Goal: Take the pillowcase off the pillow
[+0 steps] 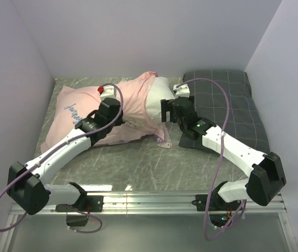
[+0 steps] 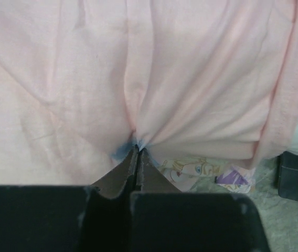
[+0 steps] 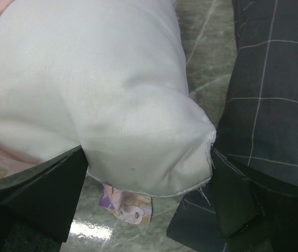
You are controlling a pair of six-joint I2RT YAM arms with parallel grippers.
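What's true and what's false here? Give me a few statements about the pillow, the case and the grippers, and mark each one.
1. The left gripper is shut on a pinch of the case. True.
2. The case covers the whole pillow. False: the pillow's white right end sticks out bare.
3. The right gripper holds the pillow's corner between its fingers. True.
4. The grey pillow lies left of the white one. False: it lies to its right.
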